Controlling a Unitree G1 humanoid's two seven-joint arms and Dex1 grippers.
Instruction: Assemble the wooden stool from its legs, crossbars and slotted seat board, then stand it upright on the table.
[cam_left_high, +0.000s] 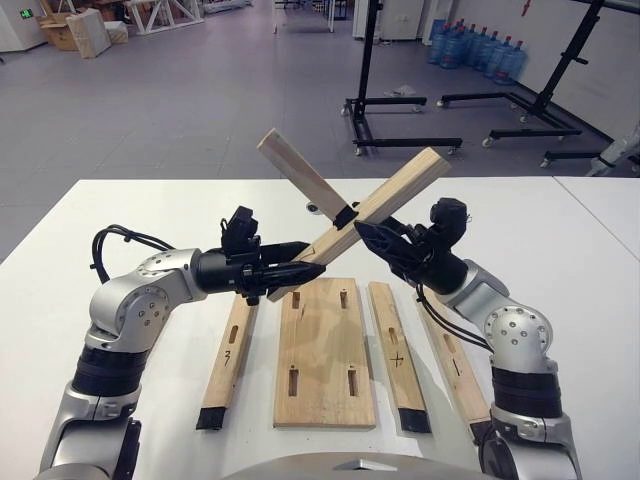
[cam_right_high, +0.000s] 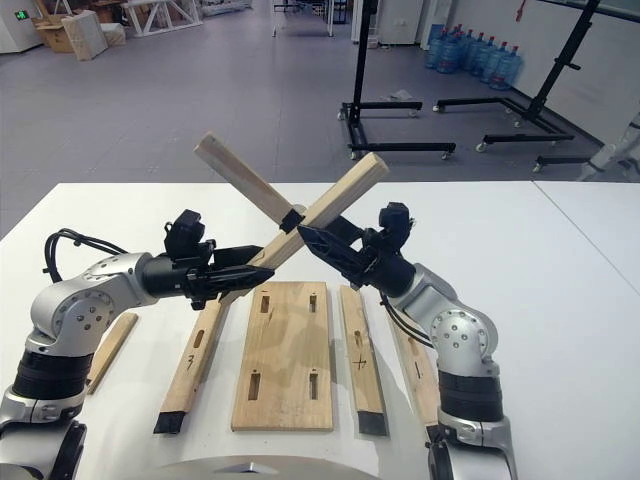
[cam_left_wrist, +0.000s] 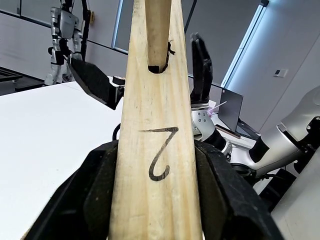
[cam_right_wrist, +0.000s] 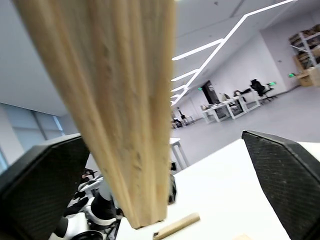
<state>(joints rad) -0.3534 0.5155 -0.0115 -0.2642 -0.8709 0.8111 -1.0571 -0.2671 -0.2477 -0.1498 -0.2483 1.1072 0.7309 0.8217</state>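
Observation:
Two wooden pieces cross in an X above the table. My left gripper (cam_left_high: 290, 270) is shut on the lower end of the leg marked 2 (cam_left_wrist: 157, 150), which rises to the upper right (cam_left_high: 400, 185). A second bar (cam_left_high: 295, 170) passes through that leg's slot and slants up to the left. My right gripper (cam_left_high: 378, 243) is open just right of the crossing. The leg marked 2 runs between its fingers, close to one finger (cam_right_wrist: 40, 190) and apart from the other. The slotted seat board (cam_left_high: 325, 350) lies flat below.
On the white table (cam_left_high: 120, 220) lie a piece marked 3 (cam_left_high: 230, 360) left of the board, and pieces marked + (cam_left_high: 397, 355) and 1 (cam_left_high: 455, 370) on its right. Another stick (cam_right_high: 110, 345) lies at the far left. Black racks (cam_left_high: 400, 110) stand on the floor behind.

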